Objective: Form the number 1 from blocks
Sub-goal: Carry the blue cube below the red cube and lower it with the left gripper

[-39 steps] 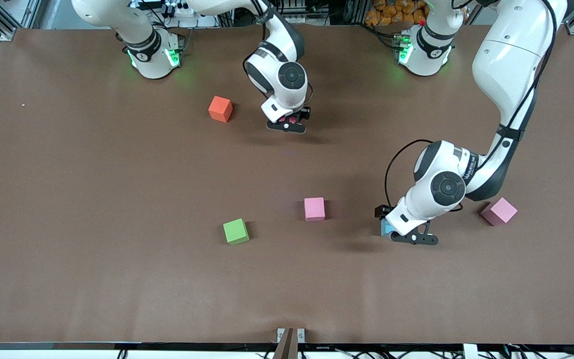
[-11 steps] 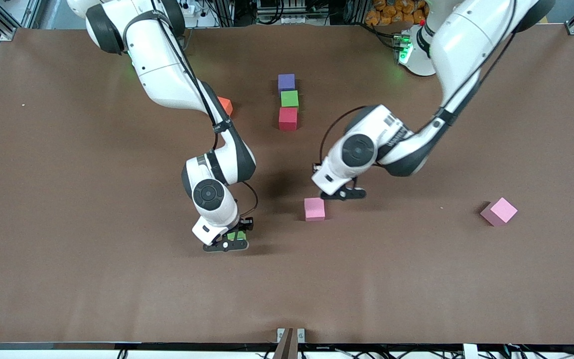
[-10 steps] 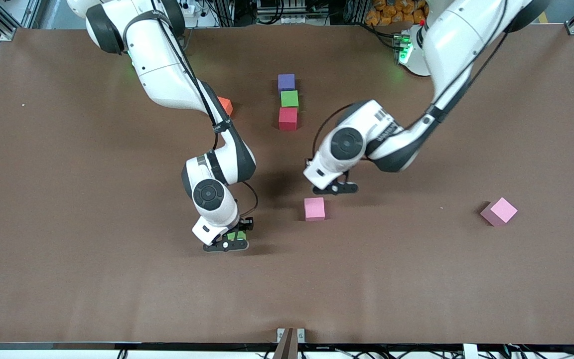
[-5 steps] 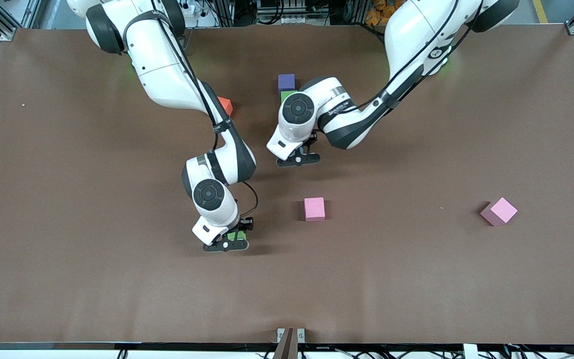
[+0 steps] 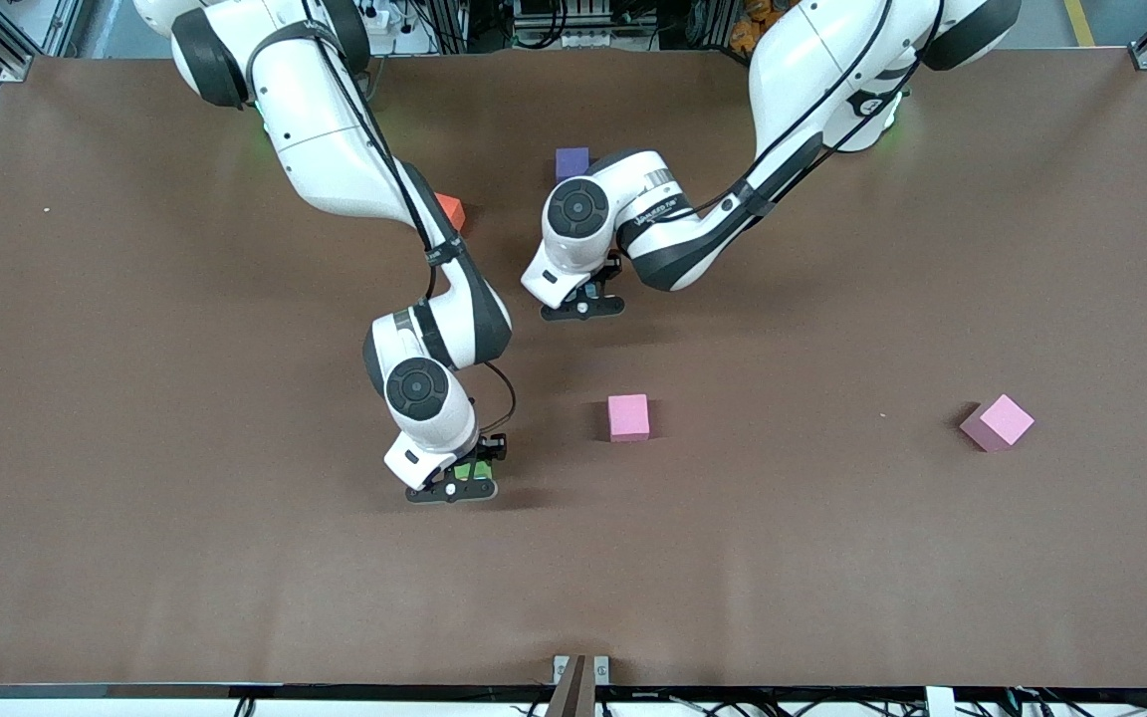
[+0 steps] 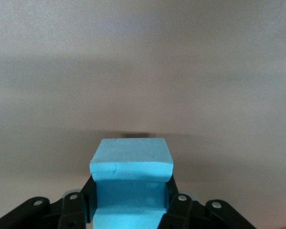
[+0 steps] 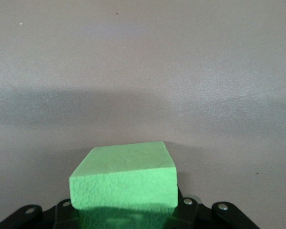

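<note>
We see our left gripper (image 5: 581, 303) clenched on the light blue block (image 6: 131, 183) above the table (image 5: 135, 398), near the purple block (image 5: 572, 161). Our right gripper (image 5: 454, 486) grasps a green block (image 7: 125, 179) low near the pink cube (image 5: 628, 416).

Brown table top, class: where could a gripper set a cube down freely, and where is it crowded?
Free: the bare brown table top nearer the camera than the pink cube and the second pink cube, and the stretch between them. Crowded: around the purple cube and orange cube, where the left gripper carries the light blue cube.
</note>
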{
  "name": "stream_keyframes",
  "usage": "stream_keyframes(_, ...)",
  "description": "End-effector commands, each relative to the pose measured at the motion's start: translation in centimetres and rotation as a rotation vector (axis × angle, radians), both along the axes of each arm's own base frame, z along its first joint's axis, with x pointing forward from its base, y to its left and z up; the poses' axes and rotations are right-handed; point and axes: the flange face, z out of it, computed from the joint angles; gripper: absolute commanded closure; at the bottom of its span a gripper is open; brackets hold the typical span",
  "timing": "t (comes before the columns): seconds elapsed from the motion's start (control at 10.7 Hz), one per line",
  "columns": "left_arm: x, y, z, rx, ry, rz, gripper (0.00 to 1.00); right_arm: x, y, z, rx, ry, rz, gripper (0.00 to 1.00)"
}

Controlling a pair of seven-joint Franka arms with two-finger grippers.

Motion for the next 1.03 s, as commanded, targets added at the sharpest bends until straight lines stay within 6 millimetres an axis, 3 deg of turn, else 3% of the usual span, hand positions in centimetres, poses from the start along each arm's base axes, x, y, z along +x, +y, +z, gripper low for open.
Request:
stream_keyframes(0.0, -1.3, -0.1, -0.8, 0.024, -0.037, -0.015, 1.00, 0.2, 0.3, 0.0, -0.002, 0.003, -0.013, 1.00)
stream_keyframes(0.47, -2.5, -1.3, -0.6, -0.006, -0.052, -0.026, 1.00, 0.2, 0.3, 0.1, -0.001, 0.001, -0.017, 1.00)
stream_keyframes(0.94, -2.9, -1.0, -1.3, 0.015, -0.089, -0.074, 1.00, 0.1, 0.4, 0.0, -0.002, 0.003, -0.019, 1.00)
